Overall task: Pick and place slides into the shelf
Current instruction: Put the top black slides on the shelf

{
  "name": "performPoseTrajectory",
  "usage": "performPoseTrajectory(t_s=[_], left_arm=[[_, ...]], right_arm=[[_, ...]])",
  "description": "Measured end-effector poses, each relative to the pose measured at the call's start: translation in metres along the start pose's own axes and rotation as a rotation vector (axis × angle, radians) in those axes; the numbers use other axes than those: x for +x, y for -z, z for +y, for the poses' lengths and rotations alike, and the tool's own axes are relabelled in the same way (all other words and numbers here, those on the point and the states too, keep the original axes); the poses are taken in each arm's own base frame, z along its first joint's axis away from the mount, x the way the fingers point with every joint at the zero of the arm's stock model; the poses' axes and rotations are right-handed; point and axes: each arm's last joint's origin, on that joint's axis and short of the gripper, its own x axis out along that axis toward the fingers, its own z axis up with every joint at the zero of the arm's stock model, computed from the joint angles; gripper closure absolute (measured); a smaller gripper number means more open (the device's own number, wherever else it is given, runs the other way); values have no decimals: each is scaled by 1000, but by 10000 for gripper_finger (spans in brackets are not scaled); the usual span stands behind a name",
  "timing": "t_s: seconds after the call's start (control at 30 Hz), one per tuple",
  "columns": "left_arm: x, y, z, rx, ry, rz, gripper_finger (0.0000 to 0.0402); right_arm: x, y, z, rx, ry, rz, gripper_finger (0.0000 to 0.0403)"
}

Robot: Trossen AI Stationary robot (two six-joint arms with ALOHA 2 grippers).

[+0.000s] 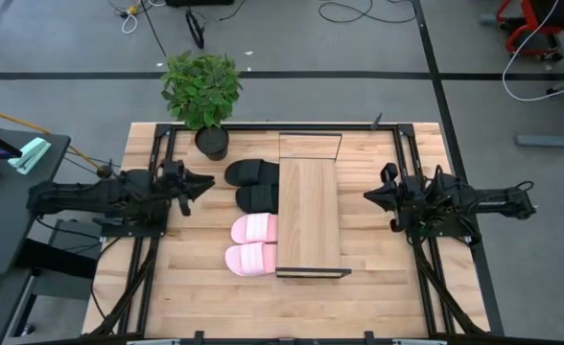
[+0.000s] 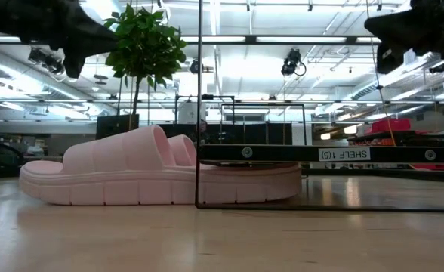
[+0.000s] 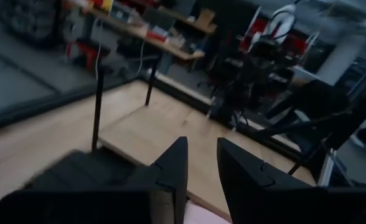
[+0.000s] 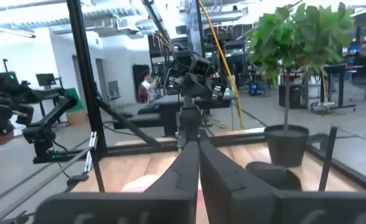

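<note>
Four slides lie sole-down on the table in a row along the shelf's left side: two black slides [image 1: 251, 172] [image 1: 256, 198] and two pink slides [image 1: 254, 228] [image 1: 251, 259], one end of each tucked under the shelf [image 1: 309, 216]. The shelf is a long light-wood board on a thin black frame at the table's centre. My left gripper [image 1: 208, 182] hovers left of the black slides, open by a narrow gap [image 3: 201, 152]. My right gripper [image 1: 368, 195] hovers right of the shelf, shut [image 4: 198, 149]. The low view shows a pink slide [image 2: 131, 177] beside the shelf frame [image 2: 328, 155].
A potted plant [image 1: 205, 96] stands at the table's far edge, just beyond the far black slide. A black metal frame [image 1: 263, 126] runs round the tabletop. Bare wood lies near the table's front edge [image 1: 292, 307]. A desk with items [image 1: 13, 163] stands left of the table.
</note>
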Motion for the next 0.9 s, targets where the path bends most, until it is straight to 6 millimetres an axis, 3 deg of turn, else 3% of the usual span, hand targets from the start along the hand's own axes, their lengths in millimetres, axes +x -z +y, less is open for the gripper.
performPoseTrajectory(t_s=[0.27,0.57,0.9], left_arm=[[22,-17,-16,-187,-90,135,306],[35,-19,-21,-242,-106,151,314],[36,-21,-17,-193,-106,159,336]], right_arm=[[14,-8,1,-98,16,124,359],[28,8,-1,-152,19,274,340],[31,11,-2,-91,31,296,340]])
